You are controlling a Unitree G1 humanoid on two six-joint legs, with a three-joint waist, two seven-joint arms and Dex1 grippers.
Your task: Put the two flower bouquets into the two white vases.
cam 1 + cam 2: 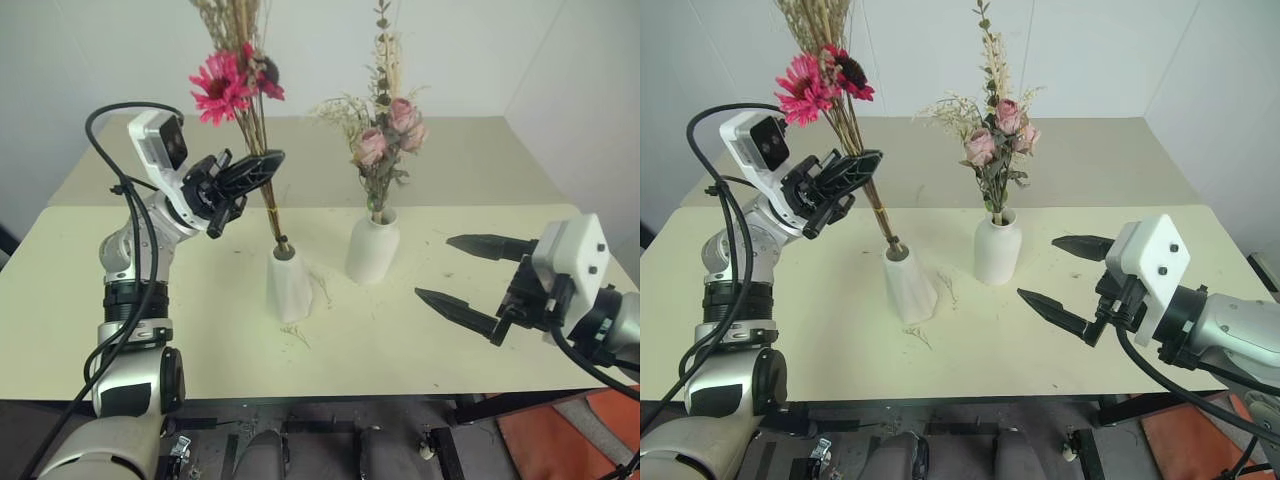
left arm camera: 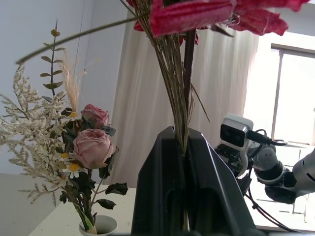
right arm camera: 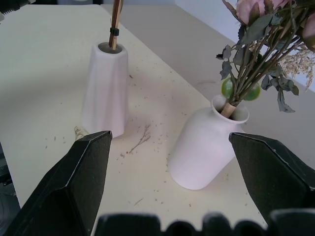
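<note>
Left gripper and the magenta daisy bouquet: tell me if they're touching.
Touching. In the left wrist view the left gripper has its fingers shut on the stems of the magenta daisy bouquet, which pass straight between them.

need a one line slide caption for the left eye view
Left hand shut on the daisy bouquet, stems in the slim vase; rose bouquet stands in the round vase; right hand open.

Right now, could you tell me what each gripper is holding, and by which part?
The left gripper grips the magenta daisy bouquet by its stems, above the slim vase. The right gripper is open, empty.
</note>
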